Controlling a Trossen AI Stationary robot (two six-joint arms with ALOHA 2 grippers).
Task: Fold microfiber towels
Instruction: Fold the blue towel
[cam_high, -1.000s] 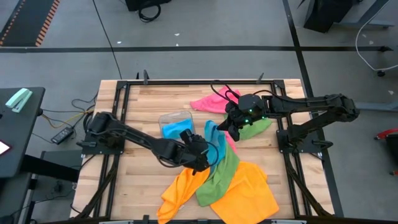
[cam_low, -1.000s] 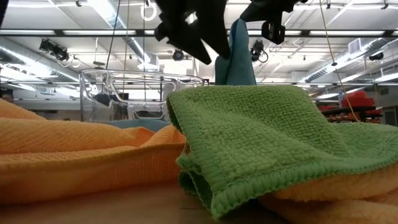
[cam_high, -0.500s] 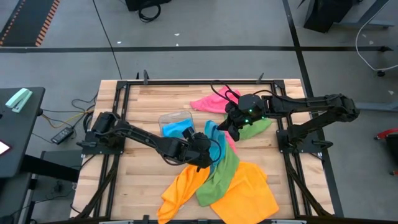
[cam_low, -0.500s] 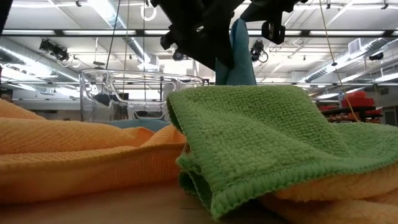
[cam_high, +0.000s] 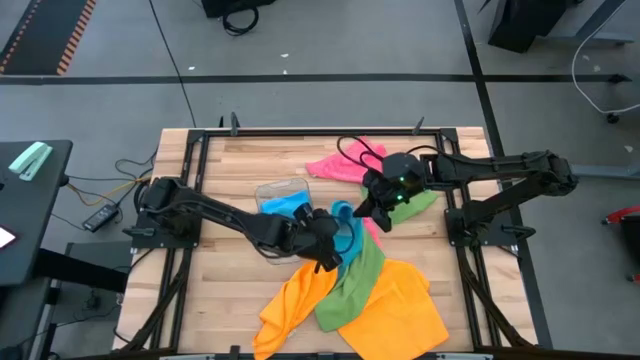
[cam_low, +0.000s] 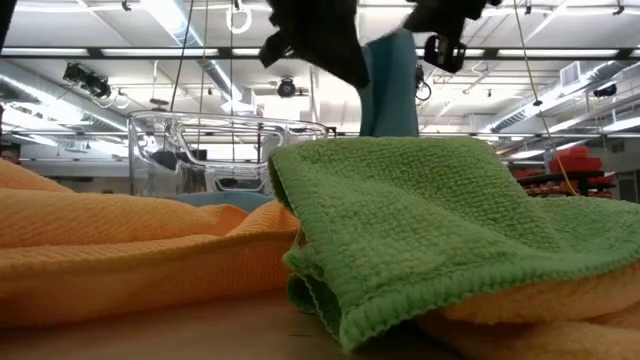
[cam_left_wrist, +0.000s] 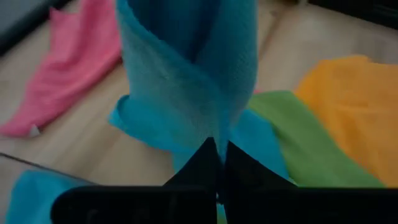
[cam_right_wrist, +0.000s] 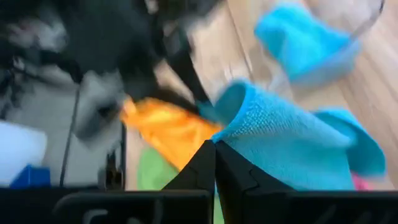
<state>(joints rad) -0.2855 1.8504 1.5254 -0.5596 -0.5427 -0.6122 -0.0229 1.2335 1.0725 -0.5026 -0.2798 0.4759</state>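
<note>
A sky-blue towel (cam_high: 345, 213) hangs between my two grippers at mid-table; its lower folds (cam_left_wrist: 140, 118) rest on the wood and on a green towel (cam_high: 362, 272). My left gripper (cam_high: 333, 243) is shut on it from the near left. My right gripper (cam_high: 373, 207) is shut on it from the far right. Orange towels (cam_high: 400, 300) lie near the front edge, under the green one. A pink towel (cam_high: 335, 165) lies at the back. Another blue towel (cam_high: 283, 209) sits in the clear tray (cam_high: 272, 188). My left gripper pinches a fold of the blue towel (cam_left_wrist: 214, 134) between its two shut fingers, slanting down from the table's left. The cloth rises in front of the fingers in a twisted column. One layer or several, I cannot tell. My right gripper pinches the blue towel's upper edge (cam_right_wrist: 231, 134) between its shut fingers, slanting down from the table's right. The towel hangs below the fingers, slack, with its lower end on the table.
A second green towel (cam_high: 418, 205) lies under the right arm. The table's black frame rails (cam_high: 200, 180) run along both sides. Bare wood (cam_high: 225, 270) shows at the near left, between the left arm and the orange towels.
My left gripper has risen a little toward the hanging blue towel and shut on it. The towel's upper part has been drawn toward the left gripper; its lower end has stayed on the table.
</note>
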